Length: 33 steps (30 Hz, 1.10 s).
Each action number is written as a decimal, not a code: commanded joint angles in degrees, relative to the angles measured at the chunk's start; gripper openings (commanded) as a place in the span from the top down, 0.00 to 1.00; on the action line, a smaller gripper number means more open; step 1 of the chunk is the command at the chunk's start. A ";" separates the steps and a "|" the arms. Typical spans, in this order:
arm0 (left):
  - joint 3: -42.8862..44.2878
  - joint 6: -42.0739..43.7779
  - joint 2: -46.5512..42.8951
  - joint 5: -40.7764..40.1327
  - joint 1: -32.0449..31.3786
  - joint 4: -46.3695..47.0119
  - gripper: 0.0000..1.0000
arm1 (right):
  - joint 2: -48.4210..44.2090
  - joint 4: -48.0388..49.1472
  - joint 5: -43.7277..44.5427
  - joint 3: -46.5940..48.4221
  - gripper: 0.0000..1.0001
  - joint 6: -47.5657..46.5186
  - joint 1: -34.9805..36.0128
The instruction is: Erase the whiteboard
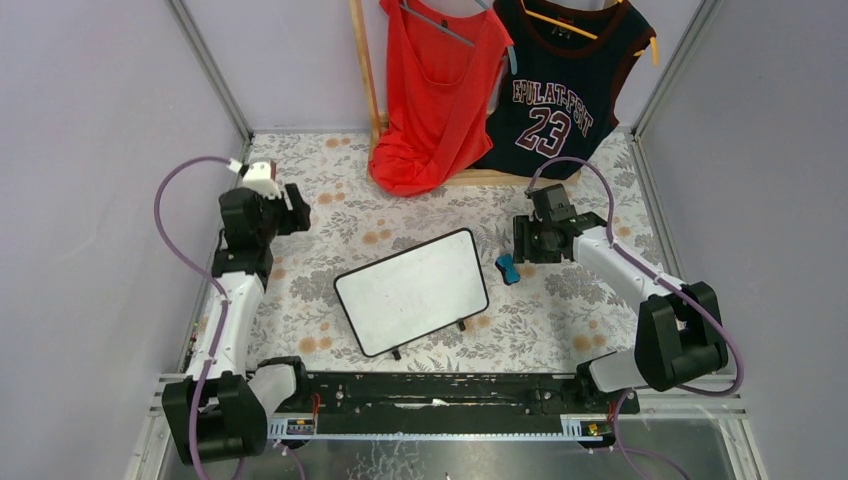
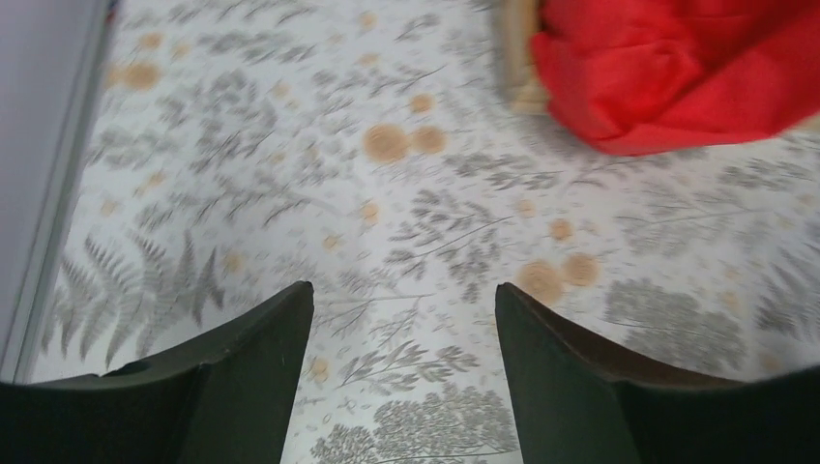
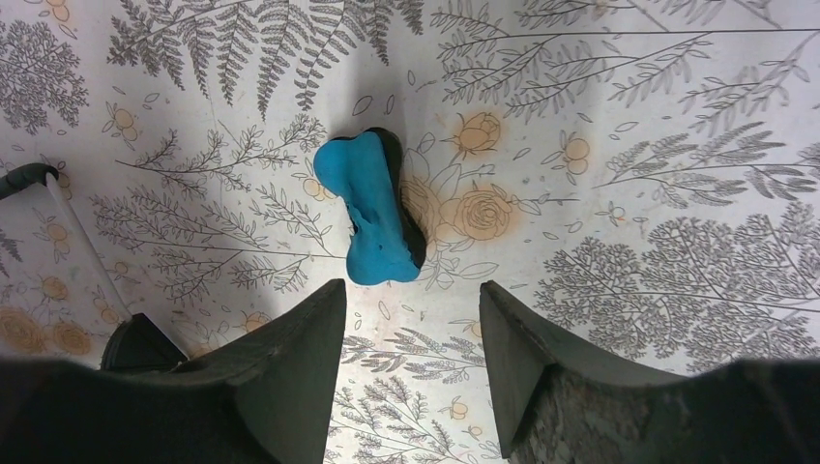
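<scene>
Left gripper: was apart, empty.
Right gripper: apart, empty, by eraser.
Whiteboard: looked clean.
Tip: lift straight, missing eraser.

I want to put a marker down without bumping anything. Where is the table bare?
Bare cloth lies between the left arm and the whiteboard, between the red shirt and the board's far edge, and near-right between the board and the right arm. Crowded: the board's right corner, where the blue eraser sits just ahead of the right gripper.
</scene>
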 commanded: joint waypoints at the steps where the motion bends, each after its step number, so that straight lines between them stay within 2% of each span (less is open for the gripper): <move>1: -12.42 -6.32 -4.89 -14.90 0.40 25.19 0.32 | -4.07 2.15 4.07 -0.79 0.41 1.11 -0.22; 8: -22.64 -8.88 -3.88 -17.98 0.27 38.32 0.33 | -8.87 9.56 11.01 -6.77 0.41 2.54 -0.23; 13: -26.03 -8.31 0.44 -15.91 0.15 45.74 0.36 | -10.85 12.41 13.27 -9.62 0.41 4.05 -0.22; 22: -30.60 -8.41 11.48 -19.32 -5.56 60.18 0.38 | -14.32 14.47 16.39 -12.78 0.41 5.45 -0.23; 29: -34.94 -6.41 24.81 -23.12 -9.12 78.23 0.41 | -16.32 15.68 18.57 -14.71 0.41 5.26 -0.22; 33: -35.28 -5.12 25.50 -23.17 -10.31 78.95 0.41 | -17.06 17.47 19.11 -15.93 0.41 4.36 -0.24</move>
